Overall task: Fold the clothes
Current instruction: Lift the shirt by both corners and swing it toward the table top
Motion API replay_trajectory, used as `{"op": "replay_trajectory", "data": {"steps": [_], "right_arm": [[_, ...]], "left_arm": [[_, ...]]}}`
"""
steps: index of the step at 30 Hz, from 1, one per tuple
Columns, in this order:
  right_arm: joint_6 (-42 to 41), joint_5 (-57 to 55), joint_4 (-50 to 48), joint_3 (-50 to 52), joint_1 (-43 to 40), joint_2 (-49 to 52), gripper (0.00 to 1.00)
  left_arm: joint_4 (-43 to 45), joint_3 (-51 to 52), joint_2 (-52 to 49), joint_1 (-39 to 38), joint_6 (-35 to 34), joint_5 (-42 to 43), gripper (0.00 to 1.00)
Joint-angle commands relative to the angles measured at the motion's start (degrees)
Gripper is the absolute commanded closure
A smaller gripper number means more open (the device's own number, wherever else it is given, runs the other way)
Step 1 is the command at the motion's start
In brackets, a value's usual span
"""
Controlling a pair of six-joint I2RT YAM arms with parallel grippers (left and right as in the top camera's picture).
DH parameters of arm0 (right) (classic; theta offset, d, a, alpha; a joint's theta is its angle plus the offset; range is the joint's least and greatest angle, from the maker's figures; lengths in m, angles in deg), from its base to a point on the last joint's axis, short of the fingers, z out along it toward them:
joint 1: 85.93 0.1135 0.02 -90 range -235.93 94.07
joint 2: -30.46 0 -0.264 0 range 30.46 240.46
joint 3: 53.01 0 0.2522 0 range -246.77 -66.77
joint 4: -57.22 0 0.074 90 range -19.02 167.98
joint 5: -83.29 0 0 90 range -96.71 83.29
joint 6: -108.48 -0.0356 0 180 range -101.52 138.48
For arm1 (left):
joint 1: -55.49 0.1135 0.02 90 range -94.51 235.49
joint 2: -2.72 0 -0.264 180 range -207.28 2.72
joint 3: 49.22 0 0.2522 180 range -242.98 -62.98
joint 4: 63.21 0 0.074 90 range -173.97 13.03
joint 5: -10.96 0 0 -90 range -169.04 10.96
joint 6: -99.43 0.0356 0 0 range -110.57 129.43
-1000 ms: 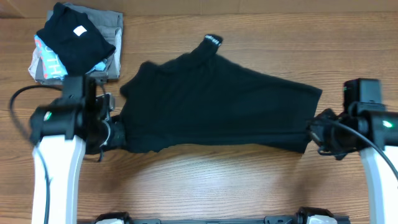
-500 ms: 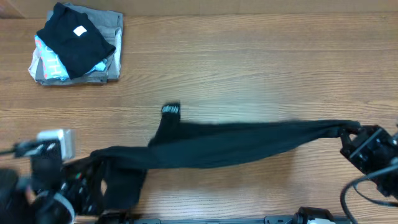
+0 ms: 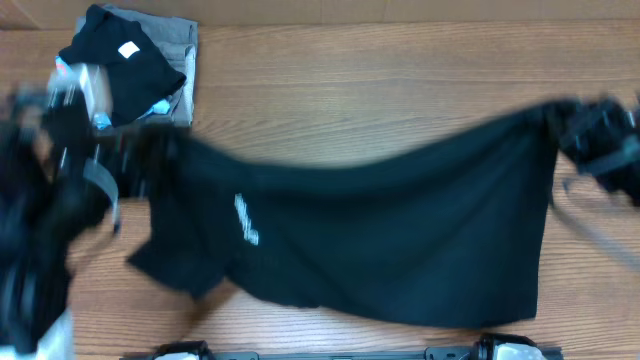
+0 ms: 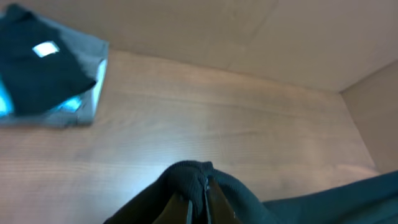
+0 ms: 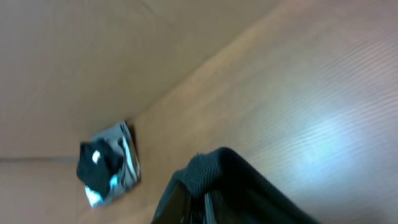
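Note:
The clothes, a black shirt (image 3: 400,230) with a small white logo (image 3: 245,220), hang spread wide above the table between both grippers. My left gripper (image 3: 145,150) is shut on the shirt's upper left corner; its arm is blurred by motion. In the left wrist view the fabric (image 4: 186,177) bunches over the tips of the left gripper (image 4: 199,194). My right gripper (image 3: 568,120) is shut on the upper right corner. In the right wrist view the shirt's edge (image 5: 249,186) wraps over the right gripper (image 5: 202,204). A sleeve (image 3: 170,262) droops at the lower left.
A stack of folded garments (image 3: 125,65), black with a white label on top of grey and light blue, sits at the table's far left corner. It also shows in the left wrist view (image 4: 43,68) and the right wrist view (image 5: 106,165). Bare wooden table (image 3: 380,90) lies behind the shirt.
Both grippers have swung away from the front edge toward the far side. The shirt, a narrow stretched band half a second ago, now hangs opened out wide with its logo showing.

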Motion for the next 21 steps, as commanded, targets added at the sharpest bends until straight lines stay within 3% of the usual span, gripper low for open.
{"op": "replay_trajectory", "data": {"steps": [1,7,13,21], "right_arm": [[0.31,3.87,-4.85,-1.22,-0.13,8.26,0.96],[1.11,4.46,-5.07,-16.83,-1.22,19.65,0.96],[2.10,4.48,1.60,-35.54,-6.75,21.77,0.96],[6.84,4.22,14.43,-34.84,-7.89,24.04,0.96]], "left_arm": [[5.35,-1.79,-11.82,-0.11,-0.13,4.72,0.96],[8.35,-17.99,-26.86,-0.11,-0.61,5.88,0.96],[3.56,-34.93,-29.64,-0.11,-0.55,5.16,0.96],[-11.74,-37.79,-31.41,-0.13,1.95,1.95,0.96]]}}
